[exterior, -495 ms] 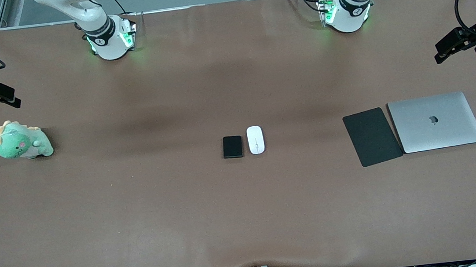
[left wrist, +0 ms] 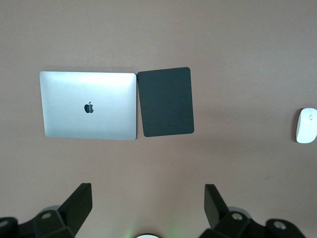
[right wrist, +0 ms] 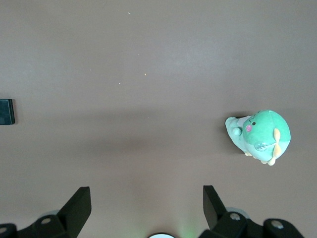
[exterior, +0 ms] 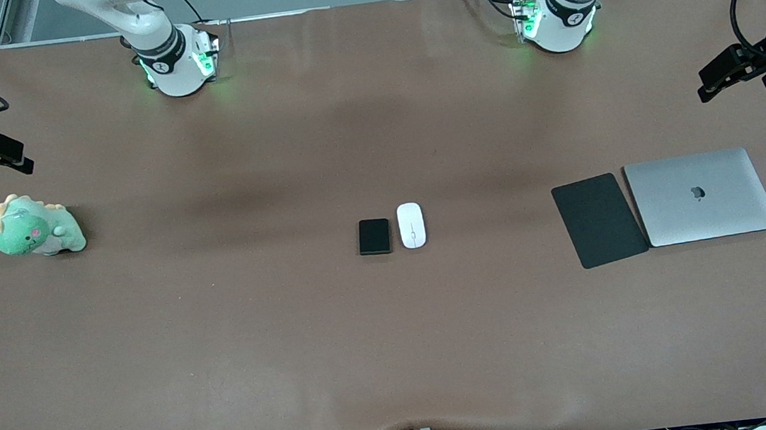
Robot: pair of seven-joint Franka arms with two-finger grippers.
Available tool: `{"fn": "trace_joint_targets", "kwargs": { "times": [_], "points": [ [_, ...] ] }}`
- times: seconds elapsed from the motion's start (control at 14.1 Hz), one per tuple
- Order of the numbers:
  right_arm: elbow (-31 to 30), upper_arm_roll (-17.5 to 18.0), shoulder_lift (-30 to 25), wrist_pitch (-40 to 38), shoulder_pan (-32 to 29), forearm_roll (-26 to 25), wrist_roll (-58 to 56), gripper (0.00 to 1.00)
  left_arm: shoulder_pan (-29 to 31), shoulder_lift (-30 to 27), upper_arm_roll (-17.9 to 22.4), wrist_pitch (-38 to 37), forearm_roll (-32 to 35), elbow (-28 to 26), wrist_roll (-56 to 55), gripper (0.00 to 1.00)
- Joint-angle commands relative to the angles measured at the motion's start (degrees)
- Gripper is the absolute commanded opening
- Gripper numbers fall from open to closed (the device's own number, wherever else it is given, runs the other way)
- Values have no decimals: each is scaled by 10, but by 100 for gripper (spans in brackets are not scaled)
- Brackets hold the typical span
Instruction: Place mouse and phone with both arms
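Almost nothing has moved since the earlier frame; only the left pincer (exterior: 714, 82) has shifted slightly, high over the tabletop's (exterior: 226, 345) end near the laptop (exterior: 701, 196). Its fingers (left wrist: 79, 203) are spread wide and hold nothing. The right pincer (exterior: 10, 158), equally spread and empty, hangs above the green plush dinosaur (exterior: 32, 229). Mid-tabletop, the phone (exterior: 374, 236) and mouse (exterior: 411, 225) lie just beside each other, the mouse toward the mouse pad (exterior: 598, 219).
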Motion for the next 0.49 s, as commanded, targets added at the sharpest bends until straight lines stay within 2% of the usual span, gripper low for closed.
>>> {"fn": "trace_joint_targets", "kwargs": {
  "times": [0.0, 0.21, 0.42],
  "points": [
    [0, 0, -2, 1, 0, -4, -1, 100, -7, 30, -1, -10, 6, 15, 6, 100],
    [0, 0, -2, -5, 0, -4, 3, 100, -26, 75, -21, 8, 8, 13, -26, 100],
    [0, -1, -3, -9, -1, -1, 10, 100, -72, 132, -38, 54, 10, 8, -43, 100]
  ]
}}
